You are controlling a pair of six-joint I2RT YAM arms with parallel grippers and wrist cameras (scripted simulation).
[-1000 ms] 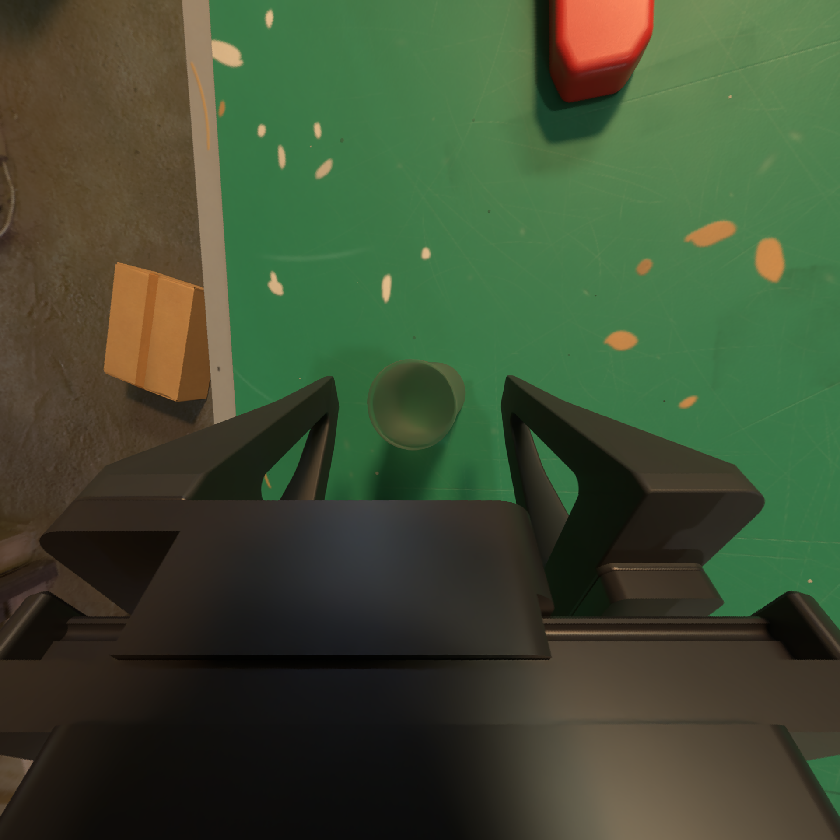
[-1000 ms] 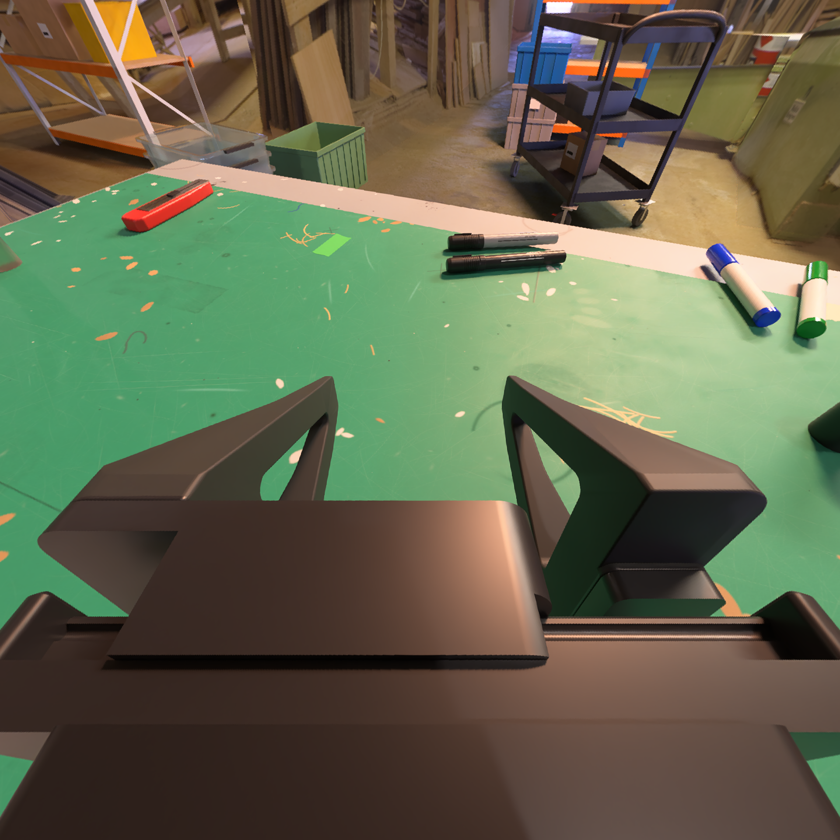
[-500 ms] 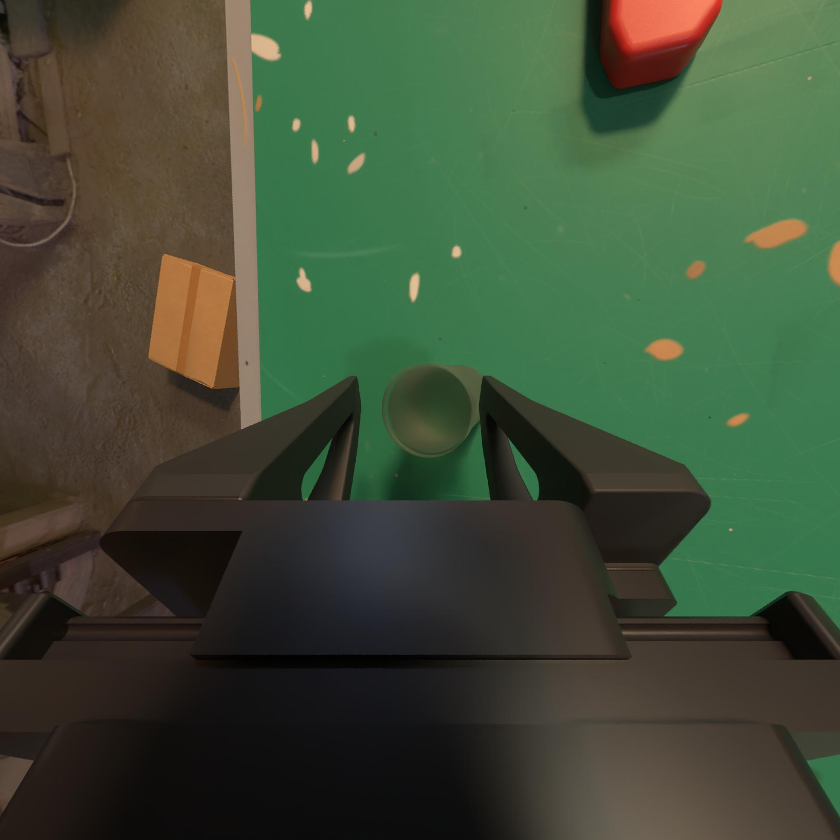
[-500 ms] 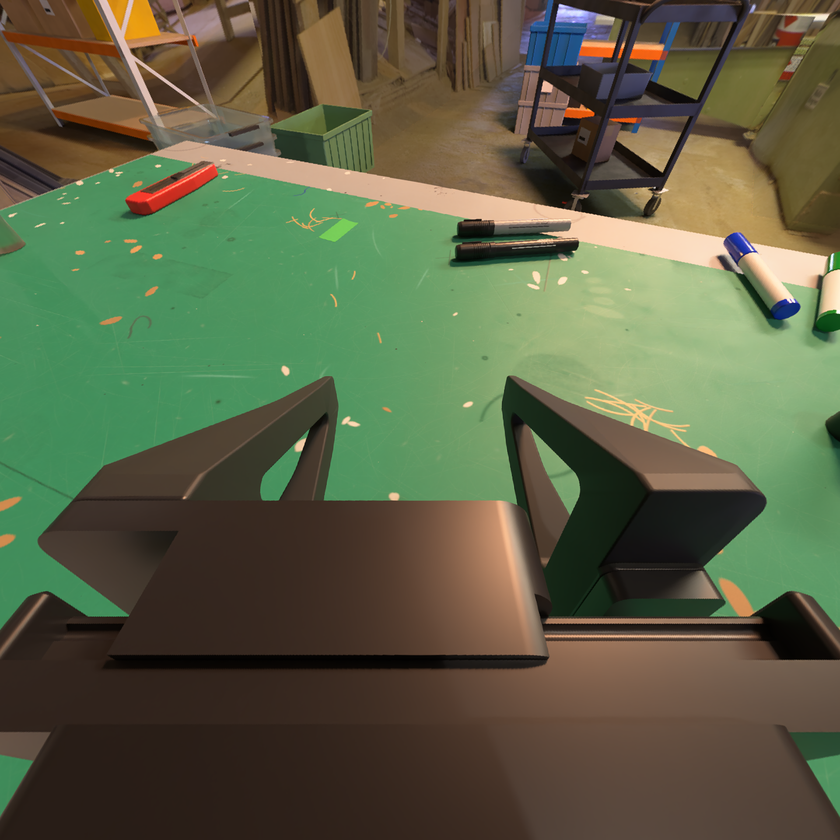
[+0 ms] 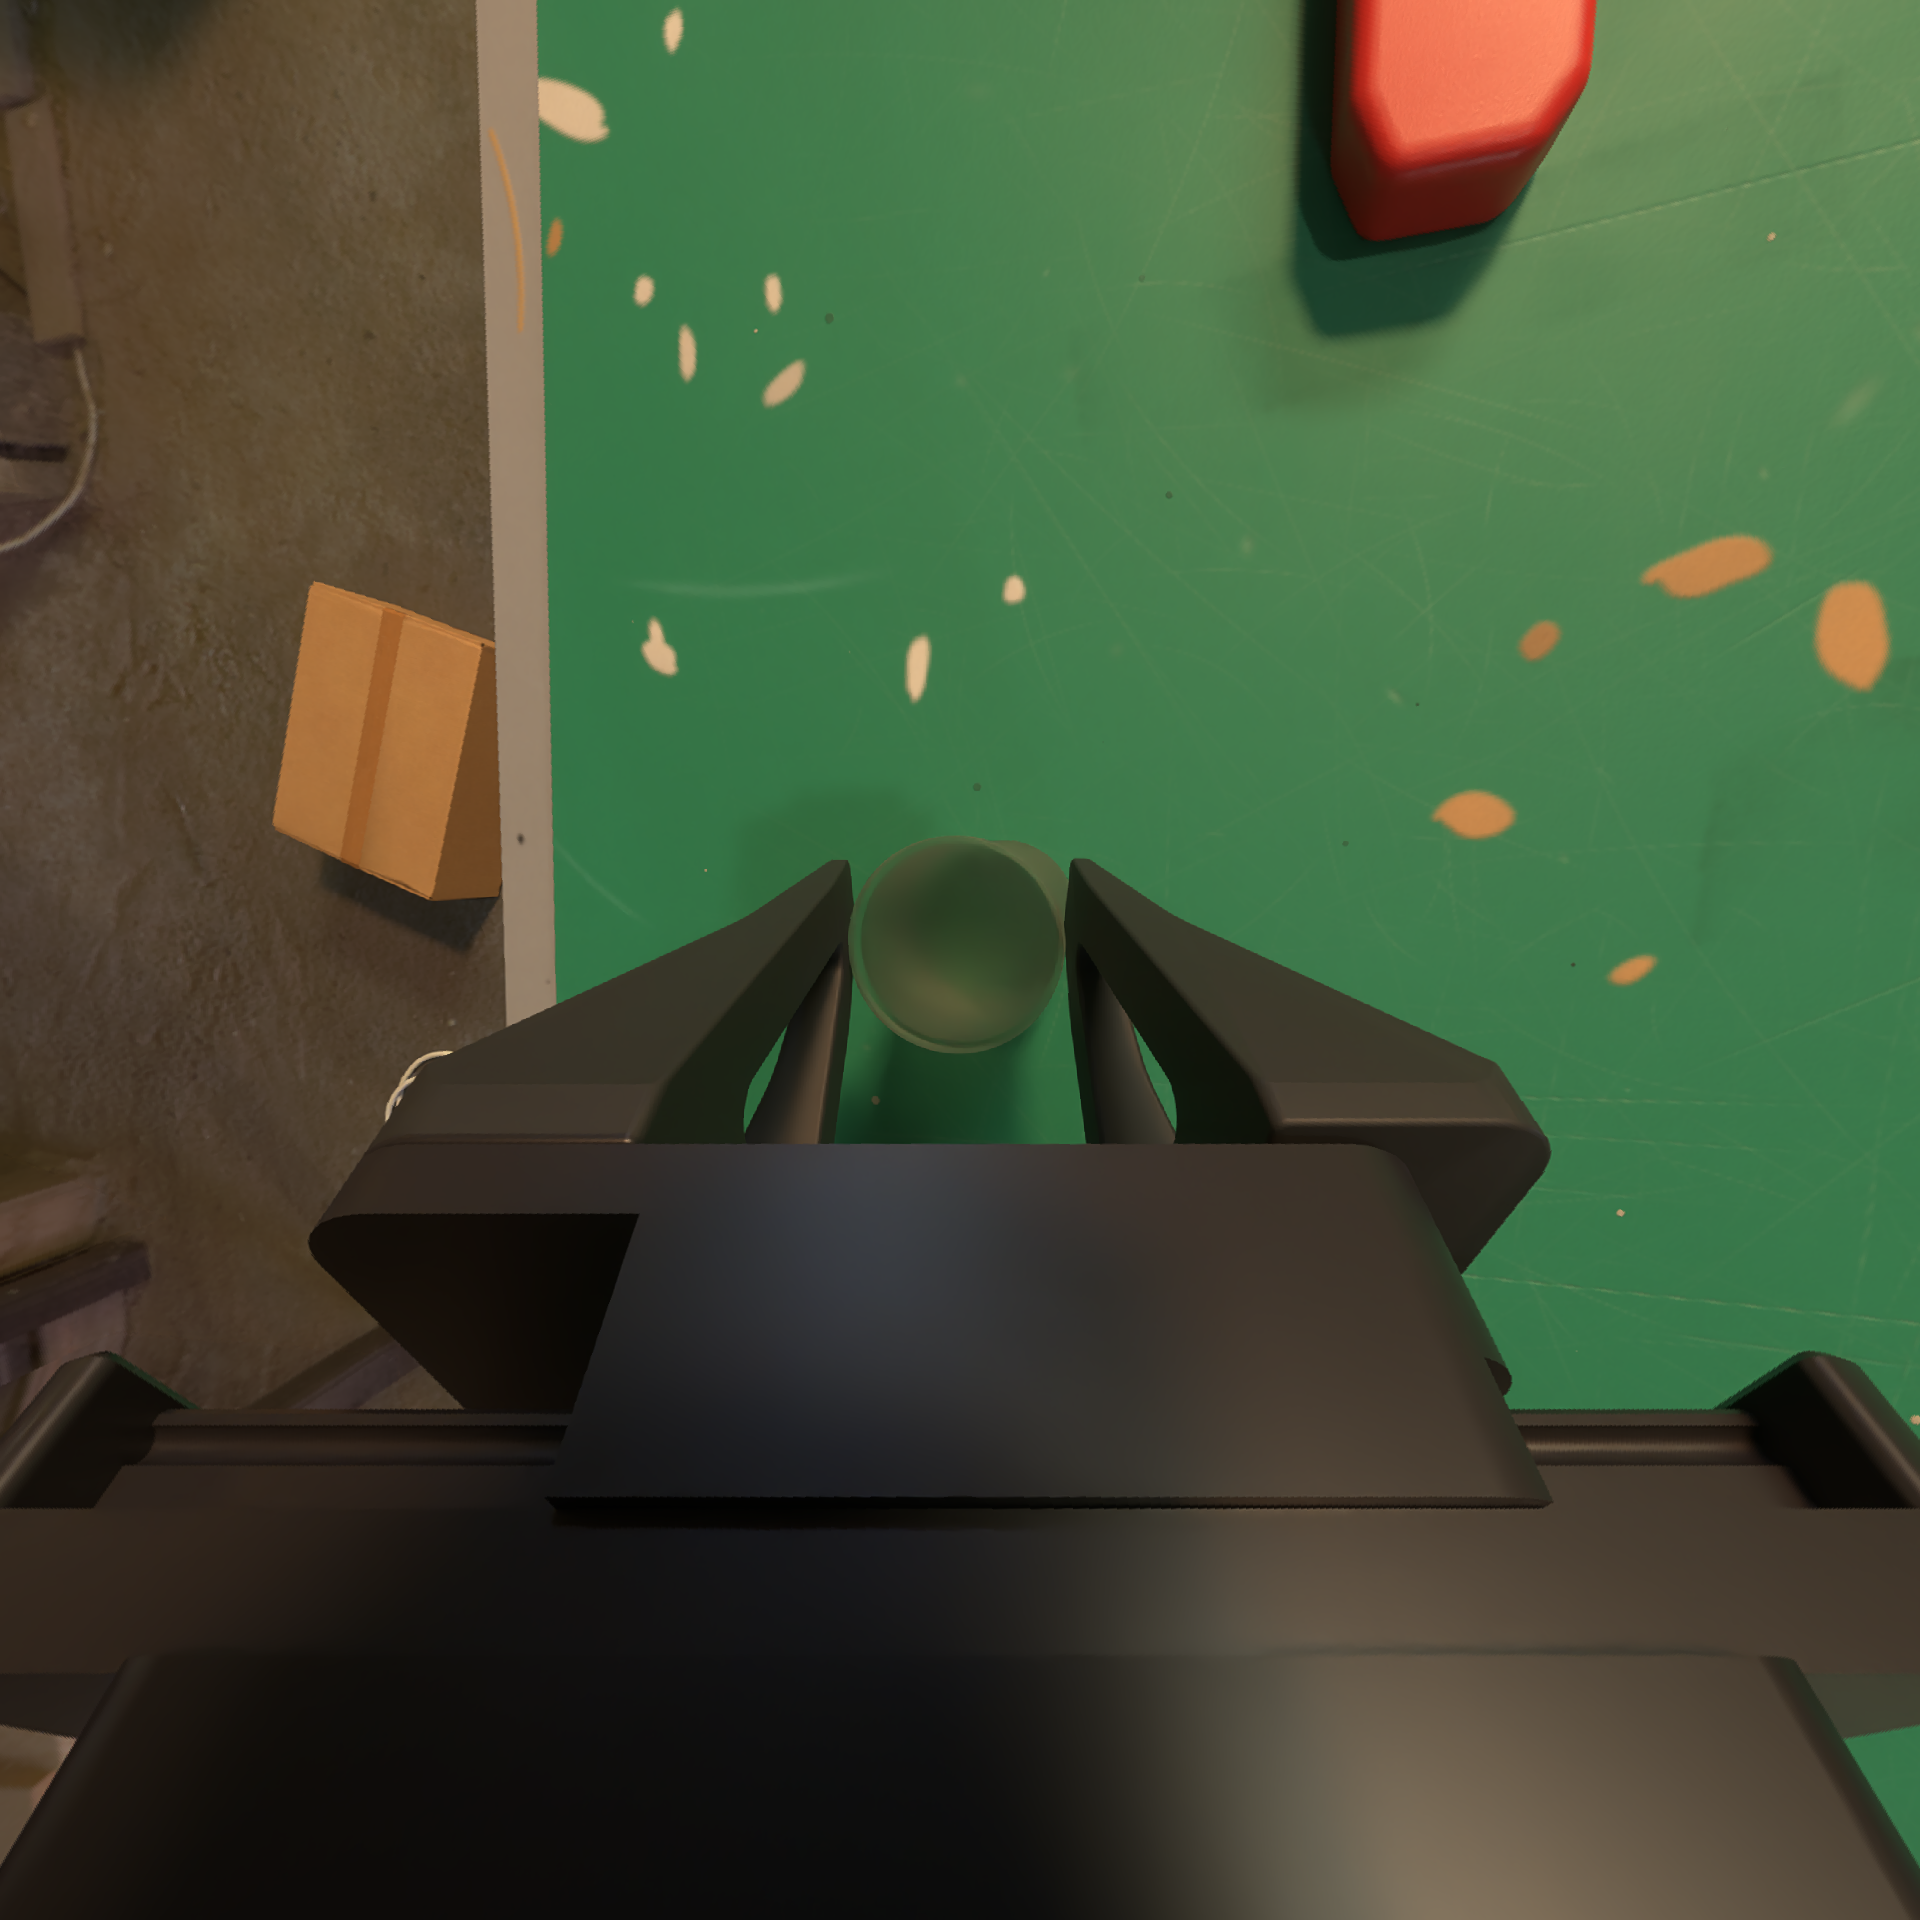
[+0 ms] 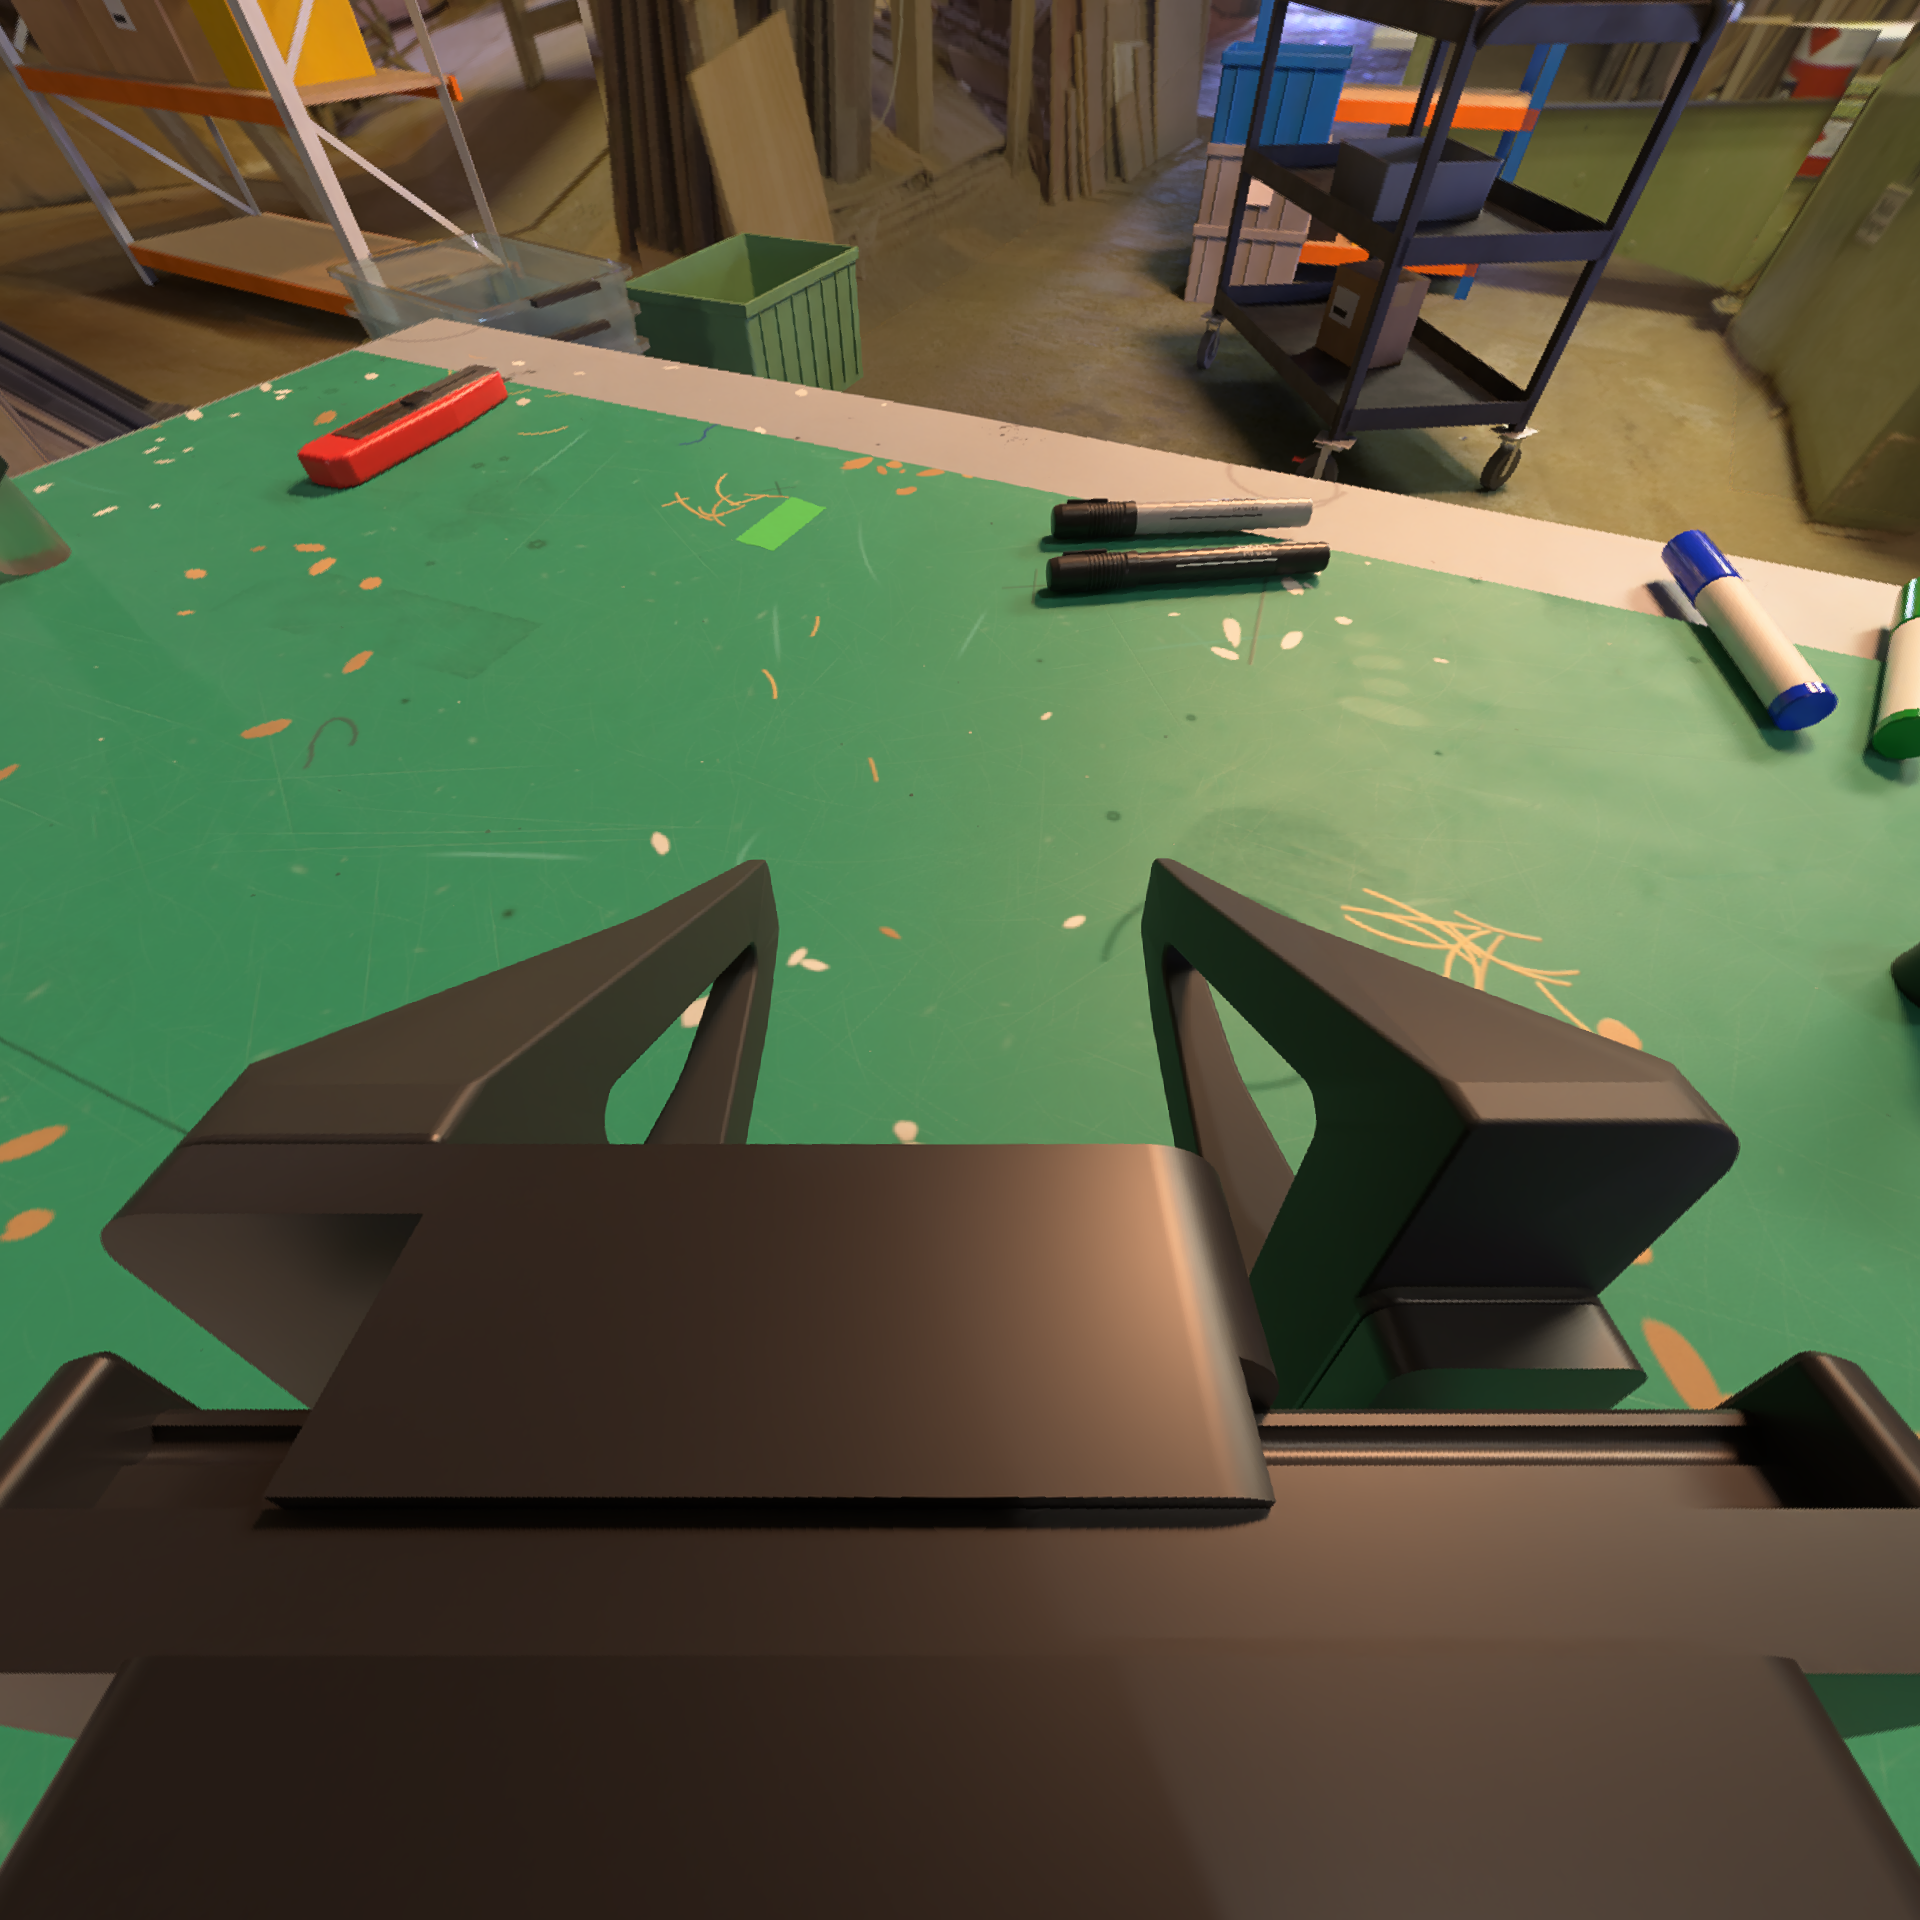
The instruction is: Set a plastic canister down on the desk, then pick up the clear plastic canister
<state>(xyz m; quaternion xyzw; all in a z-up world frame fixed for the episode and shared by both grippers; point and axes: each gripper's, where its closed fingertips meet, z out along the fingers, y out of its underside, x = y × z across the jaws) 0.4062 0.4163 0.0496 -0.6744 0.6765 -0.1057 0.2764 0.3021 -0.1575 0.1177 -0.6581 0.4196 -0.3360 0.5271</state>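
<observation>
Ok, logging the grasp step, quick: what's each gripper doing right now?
Left gripper: jaws closed on the clear plastic canister.
Right gripper: jaws open, holding nothing, above the green desk.

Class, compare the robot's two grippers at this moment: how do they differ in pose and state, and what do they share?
1. The left gripper has its jaws closed against the clear plastic canister; the right gripper has its jaws spread wide with nothing between them.
2. The left gripper points straight down at the green desk; the right gripper looks forward across it, toward two black markers.

Shared: both are dark, with two angular fingers, above the same desk.
</observation>
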